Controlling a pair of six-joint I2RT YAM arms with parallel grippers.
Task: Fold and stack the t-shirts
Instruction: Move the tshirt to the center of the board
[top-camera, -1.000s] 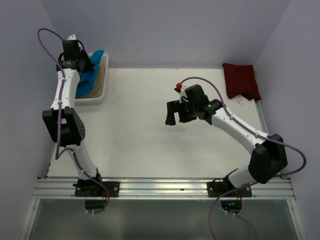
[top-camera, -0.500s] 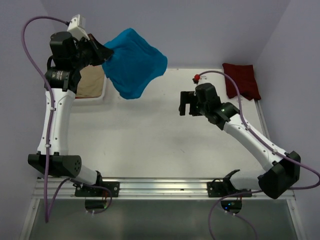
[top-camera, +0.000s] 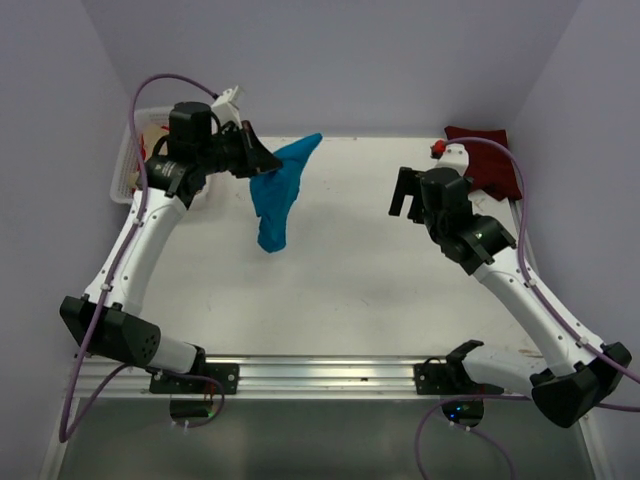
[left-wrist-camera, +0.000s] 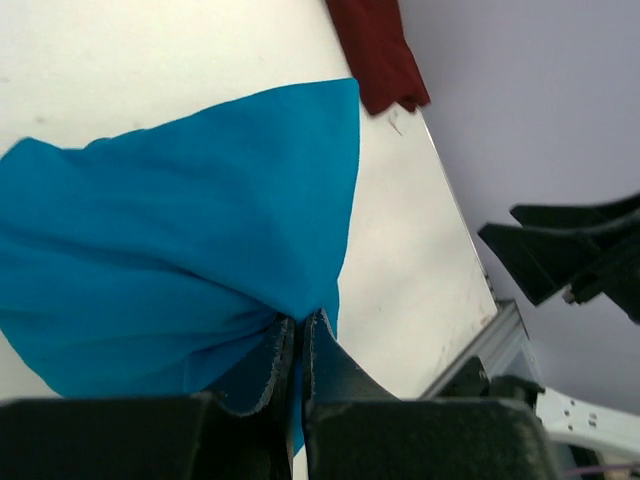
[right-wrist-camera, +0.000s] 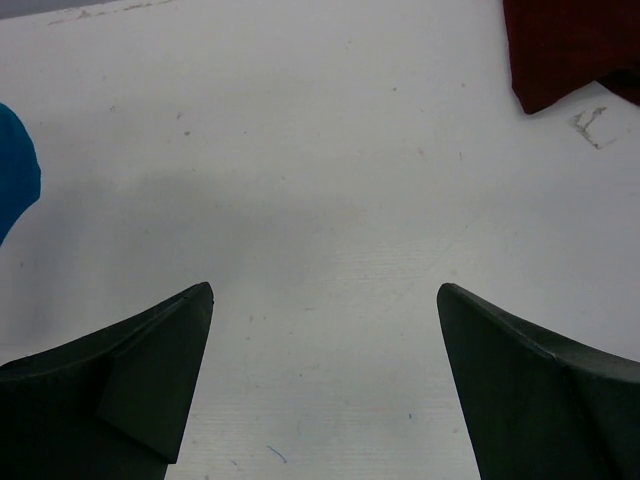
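Note:
My left gripper (top-camera: 262, 164) is shut on the teal-blue t-shirt (top-camera: 277, 195), which hangs from it in a bunch above the left-middle of the table; in the left wrist view the cloth (left-wrist-camera: 180, 270) is pinched between the closed fingers (left-wrist-camera: 297, 330). My right gripper (top-camera: 404, 192) is open and empty over the table's right half, its fingertips wide apart in the right wrist view (right-wrist-camera: 325, 300). A folded dark maroon t-shirt (top-camera: 490, 160) lies at the far right corner, partly behind the right arm; its edge shows in the right wrist view (right-wrist-camera: 570, 45) and the left wrist view (left-wrist-camera: 375, 50).
The white lattice basket (top-camera: 128, 160) stands at the far left edge, mostly hidden behind the left arm. Purple cables loop from both arms. The aluminium rail (top-camera: 330, 375) runs along the near edge. Walls close in the back and sides.
My left gripper has lifted the teal-blue shirt out of the basket and swung it right and down over the table. My right arm has moved toward the far right.

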